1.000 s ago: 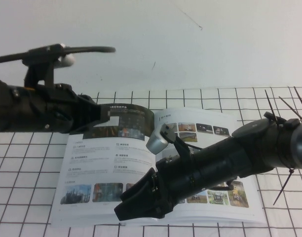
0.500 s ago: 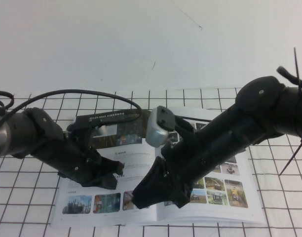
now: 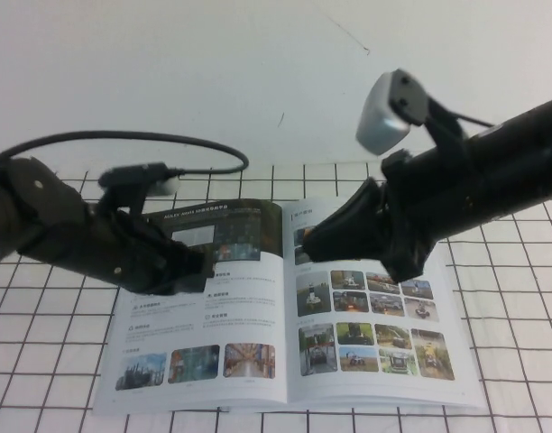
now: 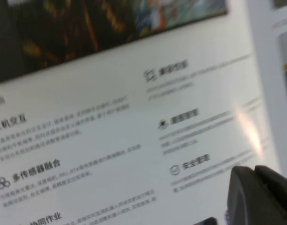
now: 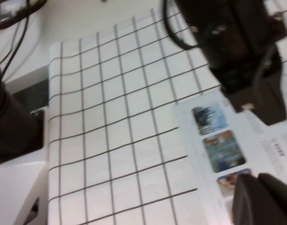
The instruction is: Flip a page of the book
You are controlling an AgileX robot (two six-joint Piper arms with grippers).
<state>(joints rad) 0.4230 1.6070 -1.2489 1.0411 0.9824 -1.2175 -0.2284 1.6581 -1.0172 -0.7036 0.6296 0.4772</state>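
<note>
On my far left, the left arm comes in low from the edge and reaches toward the middle of the table, lying almost flat over the left part of the book (image 3: 285,361). A black cable (image 3: 141,140) loops above its wrist. The left gripper (image 3: 197,269) sits over the upper half of the left-hand leaf, just below the dark banner. In the left wrist view I see only a dark fingertip (image 4: 256,197) close above the printed text; I cannot tell if the jaws are wide or narrow, and I cannot tell if they touch the paper.

The book lies open and flat on the white gridded mat (image 3: 41,361). The page (image 3: 222,316) is the left-hand leaf, showing the dark banner, some icon lines and three photos in a row near my side. It lies directly under and in front of the left jaws, and it looks flat, not lifted.

To the right of the spine is the leaf with many small photos (image 3: 375,329). The right arm enters from the right edge, raised and sloping down toward the centre. The right gripper (image 3: 314,242) hangs above the top of that leaf, near the spine, with the grey camera (image 3: 389,113) high on the wrist behind it. Its jaws appear dark and merged, so I cannot tell their opening. They are apart from the left jaws, with the spine between.
</note>
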